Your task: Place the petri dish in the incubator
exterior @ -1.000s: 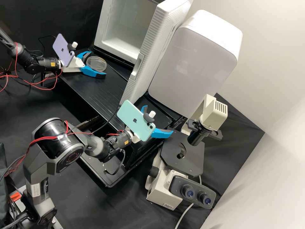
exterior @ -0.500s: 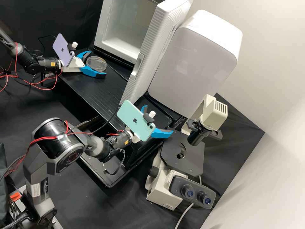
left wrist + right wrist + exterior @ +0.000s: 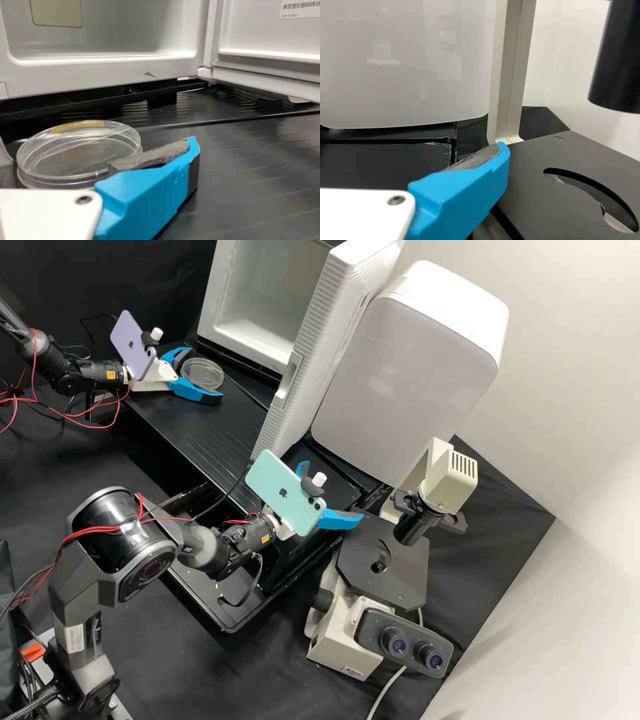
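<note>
The clear petri dish (image 3: pixel 205 371) (image 3: pixel 75 155) rests on the black shelf (image 3: pixel 213 433) in front of the white incubator (image 3: pixel 253 293), whose door (image 3: pixel 400 367) stands swung wide. My left gripper (image 3: pixel 200 377) is open and straddles the dish. One blue finger (image 3: pixel 155 185) lies along the dish's rim, its grey pad close against it. My right gripper (image 3: pixel 331 493) is open and holds nothing. It hovers at the edge of the microscope stage (image 3: pixel 383 567) (image 3: pixel 570 175), its blue finger (image 3: pixel 470 185) in front of the lower edge of the closed white box.
A white microscope (image 3: pixel 373 627) with a dark eyepiece block stands at the front right. Its black condenser (image 3: pixel 620 55) hangs over the stage. The incubator's bright cavity (image 3: pixel 105 30) opens just behind the dish, past a low black ledge (image 3: pixel 100 100). Red cables (image 3: pixel 27 400) trail at left.
</note>
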You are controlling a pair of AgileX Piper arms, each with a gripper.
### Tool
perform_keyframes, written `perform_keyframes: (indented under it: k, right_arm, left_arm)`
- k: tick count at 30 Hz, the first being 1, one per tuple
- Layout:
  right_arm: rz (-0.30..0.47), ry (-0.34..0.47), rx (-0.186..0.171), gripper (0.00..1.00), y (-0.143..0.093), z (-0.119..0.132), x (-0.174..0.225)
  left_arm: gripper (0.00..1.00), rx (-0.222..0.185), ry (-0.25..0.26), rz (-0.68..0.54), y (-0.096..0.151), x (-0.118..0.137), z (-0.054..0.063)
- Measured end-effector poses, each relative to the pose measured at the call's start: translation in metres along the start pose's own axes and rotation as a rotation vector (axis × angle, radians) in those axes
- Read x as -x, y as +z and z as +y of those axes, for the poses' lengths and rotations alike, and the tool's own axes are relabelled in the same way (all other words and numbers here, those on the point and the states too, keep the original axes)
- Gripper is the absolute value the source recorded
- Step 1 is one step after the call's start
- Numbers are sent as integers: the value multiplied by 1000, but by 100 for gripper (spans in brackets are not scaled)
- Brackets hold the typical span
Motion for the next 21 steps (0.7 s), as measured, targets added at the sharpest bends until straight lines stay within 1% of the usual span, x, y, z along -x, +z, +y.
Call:
perform_keyframes:
  k: [14,21]
  right_arm:
    - [0,0,0,100,0,0,0]
    - [0,0,0,100,0,0,0]
  left_arm:
    - [0,-1,1,-2,0,0,0]
    - [0,7,1,-1,0,0,0]
